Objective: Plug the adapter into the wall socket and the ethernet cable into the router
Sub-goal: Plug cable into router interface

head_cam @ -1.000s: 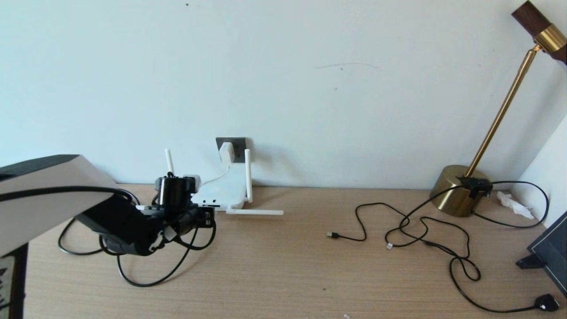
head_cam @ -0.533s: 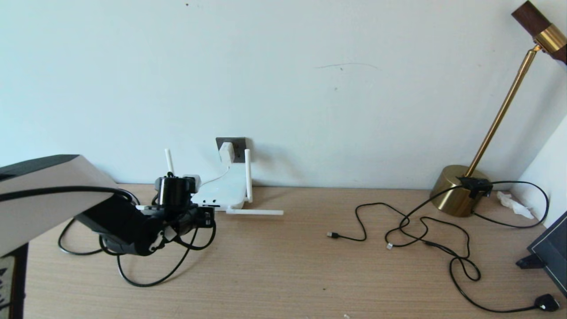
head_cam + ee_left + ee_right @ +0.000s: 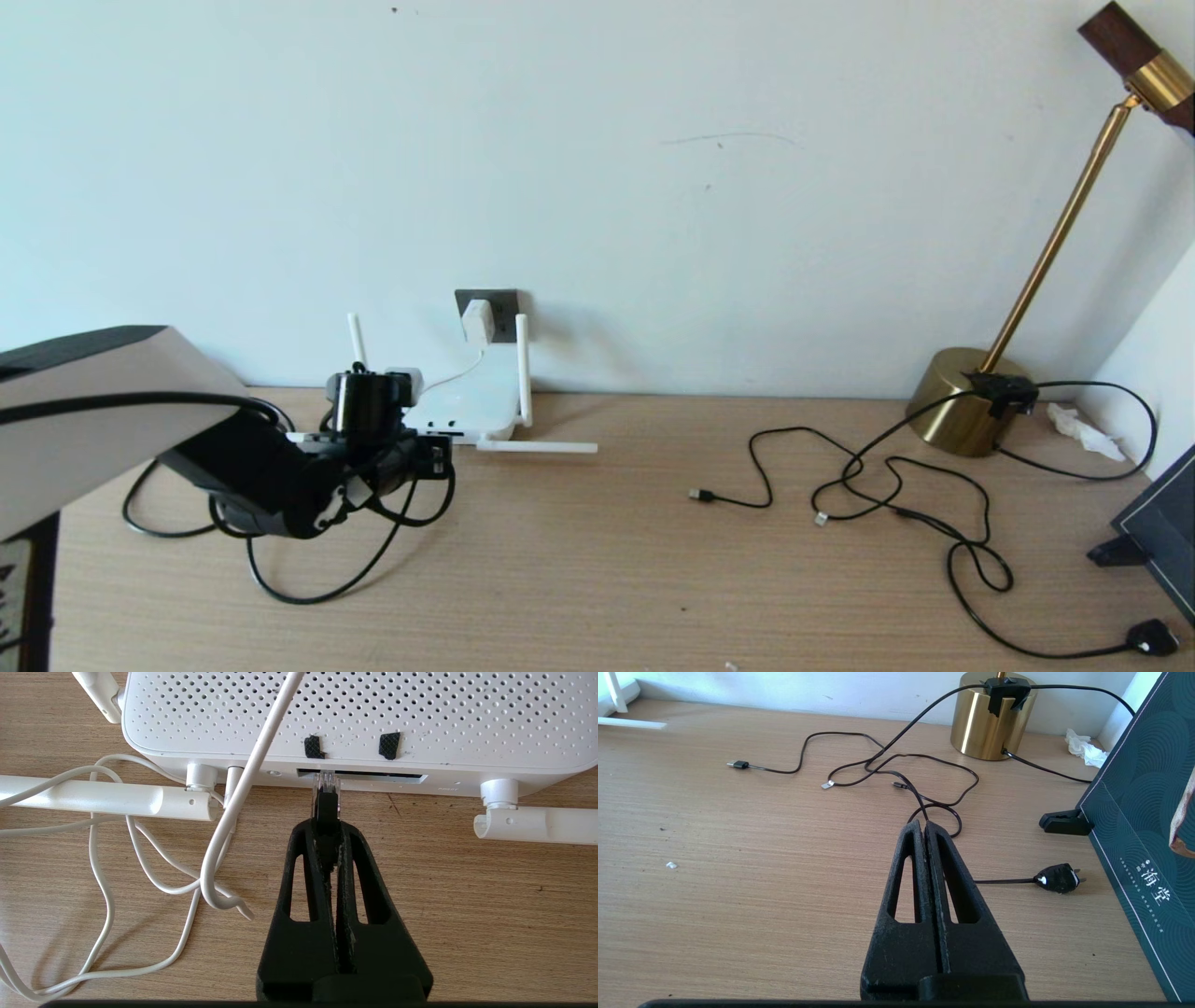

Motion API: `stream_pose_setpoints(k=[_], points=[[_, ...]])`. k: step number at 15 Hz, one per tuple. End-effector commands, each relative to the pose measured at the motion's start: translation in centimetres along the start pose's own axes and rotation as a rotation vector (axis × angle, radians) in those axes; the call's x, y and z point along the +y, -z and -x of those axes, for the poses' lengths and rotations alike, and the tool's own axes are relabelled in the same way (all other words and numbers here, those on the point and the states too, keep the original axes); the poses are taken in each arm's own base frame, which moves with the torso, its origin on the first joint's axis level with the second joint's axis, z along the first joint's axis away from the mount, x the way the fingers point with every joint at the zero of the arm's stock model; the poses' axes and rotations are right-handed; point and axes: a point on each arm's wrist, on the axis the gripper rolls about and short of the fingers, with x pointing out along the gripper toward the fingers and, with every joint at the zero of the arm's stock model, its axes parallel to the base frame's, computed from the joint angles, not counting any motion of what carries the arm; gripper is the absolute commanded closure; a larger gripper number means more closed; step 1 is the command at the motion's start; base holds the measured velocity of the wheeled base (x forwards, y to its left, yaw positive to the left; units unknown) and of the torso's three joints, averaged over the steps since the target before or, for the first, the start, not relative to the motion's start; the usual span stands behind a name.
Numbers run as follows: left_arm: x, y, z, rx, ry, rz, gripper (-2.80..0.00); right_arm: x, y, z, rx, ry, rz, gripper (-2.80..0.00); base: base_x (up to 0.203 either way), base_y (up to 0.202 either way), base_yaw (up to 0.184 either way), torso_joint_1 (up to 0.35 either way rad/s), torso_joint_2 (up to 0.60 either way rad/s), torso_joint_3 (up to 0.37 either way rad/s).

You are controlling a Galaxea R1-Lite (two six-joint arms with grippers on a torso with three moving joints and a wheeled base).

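Observation:
The white router [image 3: 471, 399] lies on the table against the wall, its antennas [image 3: 523, 369] partly upright. The white adapter [image 3: 477, 321] sits in the dark grey wall socket [image 3: 504, 303], its thin white cord [image 3: 140, 858] running down to the router [image 3: 355, 714]. My left gripper [image 3: 327, 823] is shut on the ethernet cable's connector [image 3: 325, 794], whose clear tip is at the mouth of the dark port slot [image 3: 373, 773]. The black ethernet cable [image 3: 308, 583] loops behind the left gripper [image 3: 434, 457]. My right gripper [image 3: 923, 826] hangs shut and empty over the right side of the table.
Thin black USB cables [image 3: 896, 485] sprawl across the right of the table, with a black mains plug [image 3: 1057, 878] near the front. A brass lamp base [image 3: 962, 401] stands at the back right and a dark box [image 3: 1143, 826] at the right edge. One antenna [image 3: 537, 447] lies flat.

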Motion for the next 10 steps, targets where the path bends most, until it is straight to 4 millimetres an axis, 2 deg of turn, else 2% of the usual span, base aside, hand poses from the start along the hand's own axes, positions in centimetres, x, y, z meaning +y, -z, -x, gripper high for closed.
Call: stream_pose_setpoints(k=[1,10], points=[[0.08,-0.05,-0.02,-0.004,-0.003,0.003,0.0,0.0,-0.01,-0.01,0.0,-0.001,0.001,0.0,0.0,0.0,0.0,0.0,0.0,0.0],[0.14,0.09,-0.05,0.001,-0.005,0.003,0.0,0.0,-0.01,0.0,-0.001,-0.001,0.001,0.0,0.0,0.0,0.0,0.0,0.0,0.0]])
